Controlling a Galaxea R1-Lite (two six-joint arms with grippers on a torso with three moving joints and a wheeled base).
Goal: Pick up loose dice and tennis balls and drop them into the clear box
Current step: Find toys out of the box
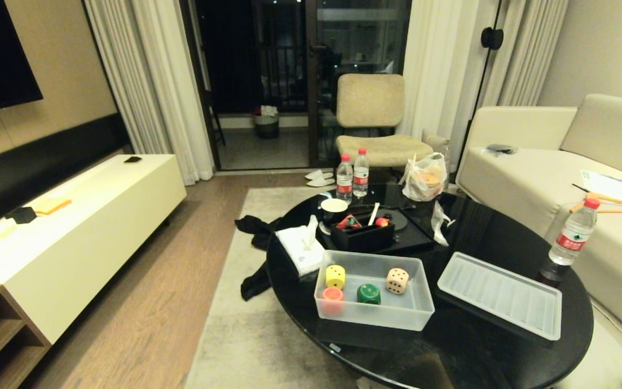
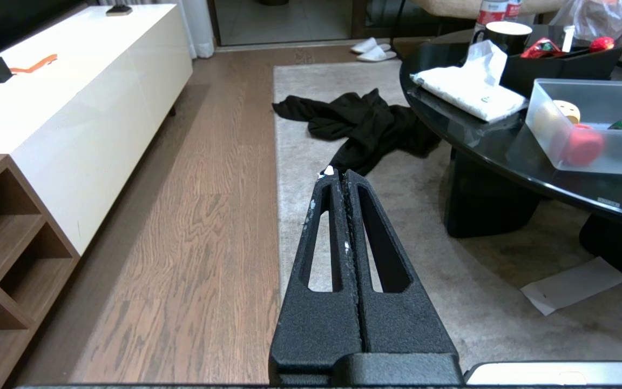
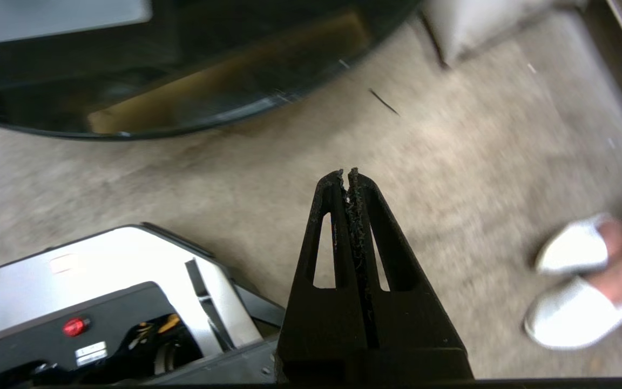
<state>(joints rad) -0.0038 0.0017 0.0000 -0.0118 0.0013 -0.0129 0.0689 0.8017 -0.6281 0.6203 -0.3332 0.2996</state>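
head view shows the clear box (image 1: 392, 316) standing open on the black table (image 1: 467, 346), near its front edge, and four dice already lie inside: the yellow die (image 1: 335, 276), the red die (image 1: 332, 298), the green die (image 1: 369, 294) and the beige die (image 1: 397, 280). the lid (image 1: 500, 294) lies flat just beside the box, so nothing is closed yet. i see no blue die and no tennis balls anywhere on the table or the rug (image 1: 224, 335), so i judge the task is well along, but what is left i cannot tell. left gripper (image 2: 338, 174) is clenched and empty, hanging over the rug. right gripper (image 3: 346, 174) is also clenched on nothing, low beside the table, near a person's slippers (image 3: 575, 292).
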